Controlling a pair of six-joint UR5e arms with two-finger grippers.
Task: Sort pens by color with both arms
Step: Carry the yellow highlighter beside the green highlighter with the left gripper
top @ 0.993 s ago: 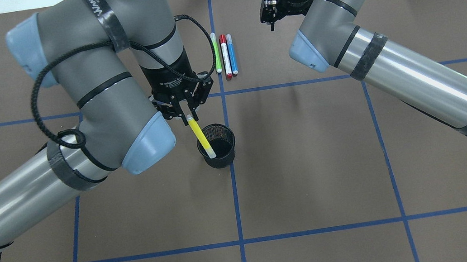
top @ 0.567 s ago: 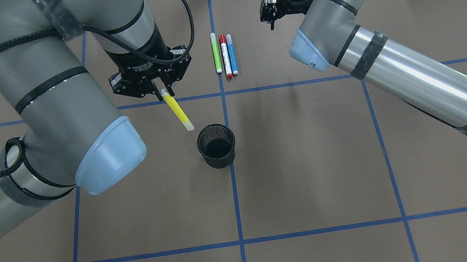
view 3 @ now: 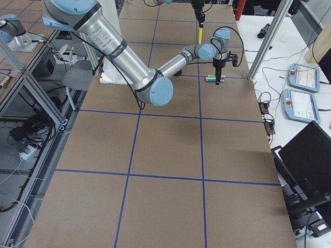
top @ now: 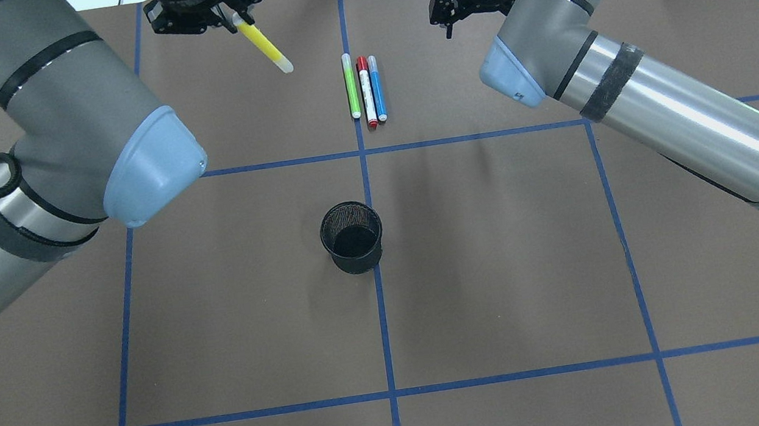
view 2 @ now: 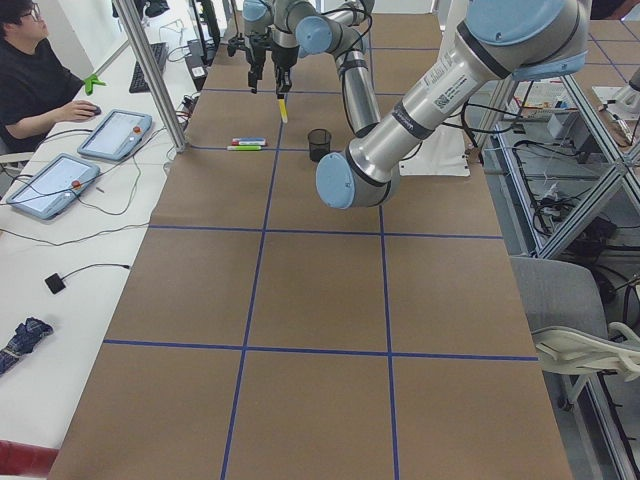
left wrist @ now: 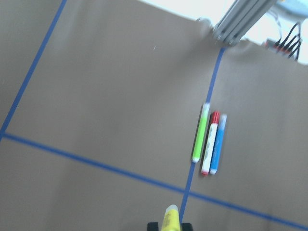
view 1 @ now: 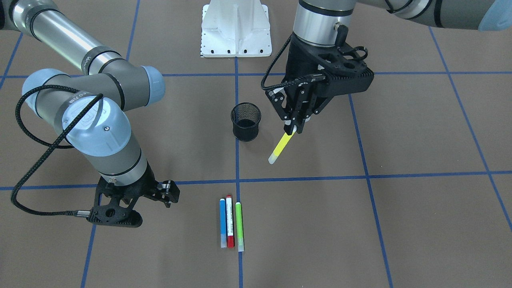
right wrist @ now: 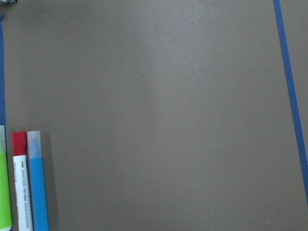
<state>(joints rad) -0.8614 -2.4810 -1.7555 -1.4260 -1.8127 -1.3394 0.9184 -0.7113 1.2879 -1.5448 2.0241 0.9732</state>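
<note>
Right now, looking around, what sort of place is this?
Most likely a robotics lab test bench. The left arm and right arm reach over a brown table gridded with blue tape. Aluminium framing stands alongside, and a person sits at control tablets.

Overhead: left claw [top: 232, 20] cut by the top edge, much of its black body shows, as well as its fingers. The upper end of the yellow pen [top: 263, 45] is buried between them.

Right claw [top: 447, 19] sits mostly behind its own wrist, jaw gap unreadable. From the front its black body covers the fingers.

Left wrist view is soft with blur. Only the yellow pen's pale tip, a bit of its yellow barrel and the fingertips clear the bottom edge.

Right wrist view: green pen [right wrist: 4, 192] clipped by the left edge. Red-capped pen [right wrist: 21, 192] and blue pen [right wrist: 37, 192] clipped at the bottom.

Side views: the pens lying on the counter [view 2: 300, 300] are a small coloured streak, print unreadable.
</note>
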